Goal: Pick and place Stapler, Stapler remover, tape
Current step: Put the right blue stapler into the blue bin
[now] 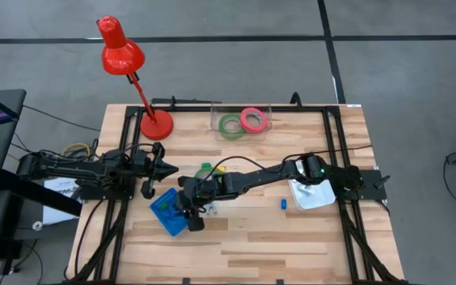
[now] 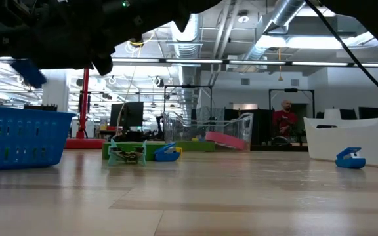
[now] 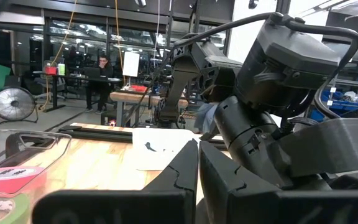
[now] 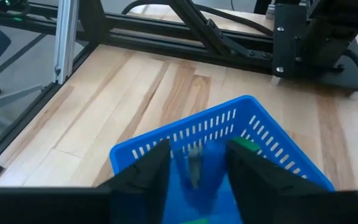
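Overall, the table (image 1: 291, 229) is a rectangle of pale wood planks inside a black metal frame. A red desk lamp (image 1: 129, 67) with a round base stands at its far left corner. The left arm waits at the left edge; its gripper (image 3: 197, 180) is closed, fingers pressed flat together in its wrist view. The right arm reaches across to a blue plastic basket (image 1: 169, 210) with slotted walls. The right gripper (image 4: 194, 165) hangs over the basket, fingers apart; a small blurred grey piece shows between them, and whether it is gripped cannot be told. The high view and the left wrist view show the clear tray (image 1: 240, 120) holding a green tape ring (image 1: 229, 125) and a pink-red tape ring (image 1: 252, 119). Only the low view resolves a small blue clip-shaped piece (image 2: 350, 158) beside a white bin (image 2: 346, 141).
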Tool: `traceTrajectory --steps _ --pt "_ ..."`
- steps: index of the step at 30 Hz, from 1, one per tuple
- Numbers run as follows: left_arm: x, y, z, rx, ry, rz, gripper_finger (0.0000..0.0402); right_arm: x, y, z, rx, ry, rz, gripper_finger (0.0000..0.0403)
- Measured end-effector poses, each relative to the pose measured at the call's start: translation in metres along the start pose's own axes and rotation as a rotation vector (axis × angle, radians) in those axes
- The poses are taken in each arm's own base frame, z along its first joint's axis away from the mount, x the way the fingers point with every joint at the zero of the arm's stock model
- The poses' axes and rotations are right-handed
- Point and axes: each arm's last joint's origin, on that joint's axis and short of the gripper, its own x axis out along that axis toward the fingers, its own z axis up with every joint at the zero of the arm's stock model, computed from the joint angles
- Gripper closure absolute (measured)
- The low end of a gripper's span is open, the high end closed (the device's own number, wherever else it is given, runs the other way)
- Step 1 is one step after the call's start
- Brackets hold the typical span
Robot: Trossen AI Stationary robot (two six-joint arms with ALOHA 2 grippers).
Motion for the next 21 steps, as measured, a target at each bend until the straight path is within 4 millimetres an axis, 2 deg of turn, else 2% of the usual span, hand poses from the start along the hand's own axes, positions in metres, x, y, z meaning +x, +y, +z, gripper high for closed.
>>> traceTrajectory --steps 5,9,15,21 --pt "0.000 0.000 0.000 0.000 0.000 0.000 0.0394 -0.001 0.000 -0.001 0.034 0.015 0.003 0.0195" --pt "0.000 0.000 0.000 0.000 0.000 0.000 0.0394 -0.001 0.001 -0.002 0.036 0.034 0.004 0.0167" --pt "0.000 0.000 0.000 0.000 0.000 0.000 0.0394 -0.006 0.002 -0.004 0.041 0.084 0.022 0.0163" --pt "0.000 0.000 0.000 0.000 0.000 0.000 0.0394 -0.037 0.009 0.020 -0.022 0.092 0.037 0.0164"
